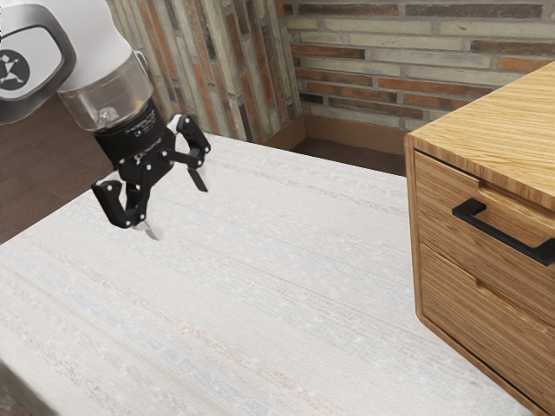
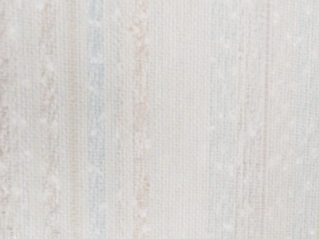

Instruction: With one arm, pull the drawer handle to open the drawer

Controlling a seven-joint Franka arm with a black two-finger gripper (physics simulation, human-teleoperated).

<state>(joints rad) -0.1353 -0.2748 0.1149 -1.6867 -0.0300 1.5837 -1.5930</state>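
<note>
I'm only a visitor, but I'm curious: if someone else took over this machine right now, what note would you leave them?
Gripper: open, holding nothing, above the table at the exterior view's left, well apart from the cabinet.
Handle: black bar on the upper drawer, at the exterior view's right.
Done: nothing yet; the upper drawer looks shut.
Left: reach the handle, close on it, pull the drawer open.

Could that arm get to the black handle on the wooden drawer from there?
Probably yes: the gripper hangs open above the table, and only bare tabletop lies between it and the handle.
</note>
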